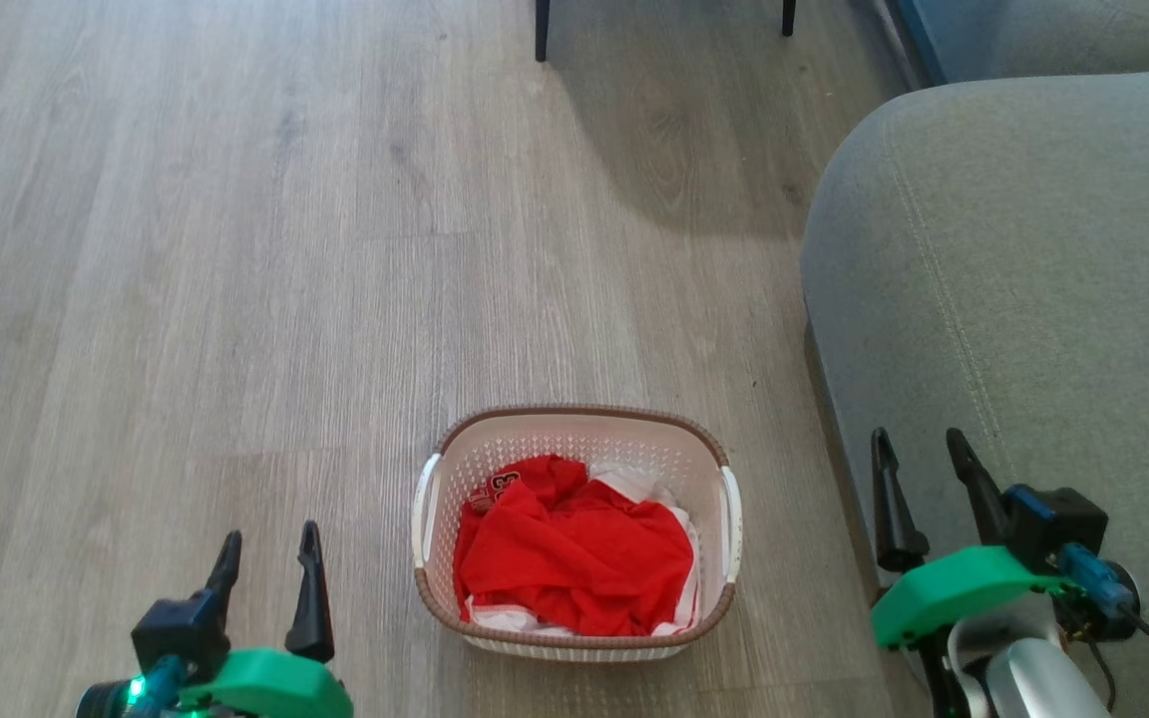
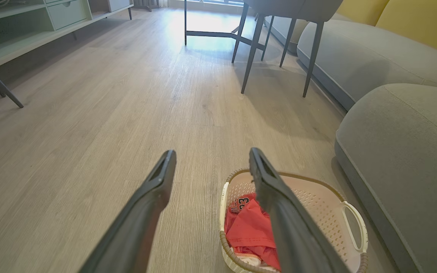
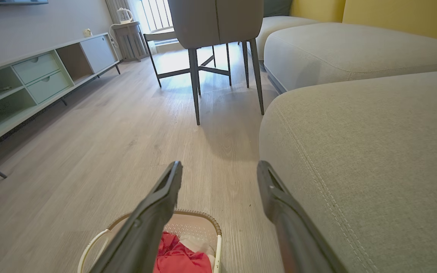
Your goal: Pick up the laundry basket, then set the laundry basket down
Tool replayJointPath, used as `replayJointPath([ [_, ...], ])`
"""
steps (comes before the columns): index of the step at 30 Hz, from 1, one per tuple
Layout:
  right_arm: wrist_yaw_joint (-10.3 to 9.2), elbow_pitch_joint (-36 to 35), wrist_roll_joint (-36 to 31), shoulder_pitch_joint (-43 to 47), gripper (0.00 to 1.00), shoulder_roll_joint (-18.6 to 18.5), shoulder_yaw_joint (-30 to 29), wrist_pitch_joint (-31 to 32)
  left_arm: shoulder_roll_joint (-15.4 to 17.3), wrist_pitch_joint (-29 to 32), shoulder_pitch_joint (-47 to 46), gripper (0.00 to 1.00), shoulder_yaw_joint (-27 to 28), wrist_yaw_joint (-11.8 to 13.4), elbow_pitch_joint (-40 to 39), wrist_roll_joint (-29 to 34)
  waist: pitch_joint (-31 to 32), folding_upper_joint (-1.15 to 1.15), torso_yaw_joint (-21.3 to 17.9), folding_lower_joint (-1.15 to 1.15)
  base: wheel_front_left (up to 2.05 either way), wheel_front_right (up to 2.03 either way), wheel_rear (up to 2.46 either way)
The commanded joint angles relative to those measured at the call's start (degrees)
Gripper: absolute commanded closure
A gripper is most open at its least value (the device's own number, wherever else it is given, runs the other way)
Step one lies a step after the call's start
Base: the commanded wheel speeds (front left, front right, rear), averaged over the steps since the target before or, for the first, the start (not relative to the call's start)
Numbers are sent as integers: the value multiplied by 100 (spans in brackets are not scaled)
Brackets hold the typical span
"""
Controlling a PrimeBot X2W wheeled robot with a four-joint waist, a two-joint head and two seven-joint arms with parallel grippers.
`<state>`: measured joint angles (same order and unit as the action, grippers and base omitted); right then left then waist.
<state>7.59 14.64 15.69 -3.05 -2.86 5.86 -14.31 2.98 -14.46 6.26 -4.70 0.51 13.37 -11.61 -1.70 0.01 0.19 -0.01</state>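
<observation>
Sitting on grey plank floor [image 1: 235, 299], the cream-white perforated plastic laundry basket [image 1: 584, 444] holds red cloth [image 1: 574, 558]. Beside it the left gripper [image 1: 271, 534] and right gripper [image 1: 917, 436] gape empty.

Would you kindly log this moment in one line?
cream perforated plastic laundry basket: on grey wood floor, red cloth inside | left gripper: open, apart | right gripper: open, apart

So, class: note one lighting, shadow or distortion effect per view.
Head view: a soft shadow falls on the floor below the chair legs. Left wrist view: glare whitens the far floor. Right wrist view: the right hand's fingers blur near the lens.
</observation>
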Motion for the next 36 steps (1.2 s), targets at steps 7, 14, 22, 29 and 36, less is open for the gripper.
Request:
replayJointPath([
  [7, -10, -279, -51, -27, 0, -2, 70, -69, -9, -53, -107, 0, 229, -15, -208, 104, 44, -1, -1, 1, 0, 0, 0],
  [14, -10, -295, -54, -27, 0, -2, 50, -69, -10, -53, -75, 0, 218, -18, -249, 139, 6, -1, -18, 1, 0, 0, 0],
  [22, 0, 123, 4, 46, 100, 42, -47, 12, -3, 31, 95, 100, -27, -2, 115, 87, -12, -1, -25, 1, 0, 0, 0],
  [29, -1, 130, 443, 46, 100, 19, -77, 97, -4, 147, 22, 100, 37, -44, 152, -352, -3, -1, -24, 1, 0, 0, 0],
  [36, -1, 124, 902, 19, 100, -7, -115, 191, -4, 262, -50, 100, 101, -89, 144, -811, 6, -1, -24, 1, 0, 0, 0],
])
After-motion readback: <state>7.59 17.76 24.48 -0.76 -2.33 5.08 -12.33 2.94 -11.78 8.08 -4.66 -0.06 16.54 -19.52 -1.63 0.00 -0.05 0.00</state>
